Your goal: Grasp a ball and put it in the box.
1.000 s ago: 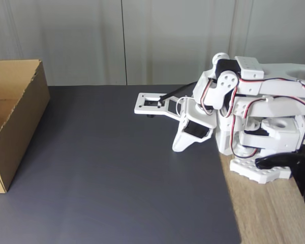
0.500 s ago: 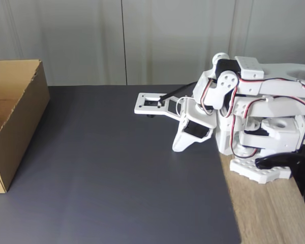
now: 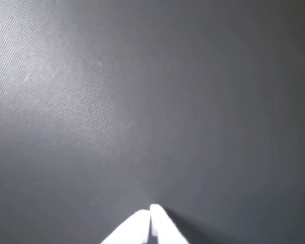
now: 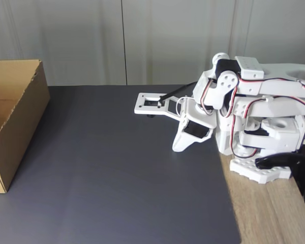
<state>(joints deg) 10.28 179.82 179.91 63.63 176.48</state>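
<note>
Wrist view had the gripper (image 3: 151, 216) tips pressed together at the bottom edge, nothing between them, pointing over bare dark mat (image 3: 142, 101). Fixed view showed the white arm (image 4: 254, 117) folded up at the right, base on the wooden table (image 4: 269, 213), with the gripper (image 4: 177, 147) angled down, tip at or just above the mat (image 4: 117, 178); contact couldn't be told. The box (image 4: 12, 119) sat at the left edge on the mat, well apart from the arm, top open. The visible part of its inside was bare cardboard; the rest was cut off by the frame edge.
</note>
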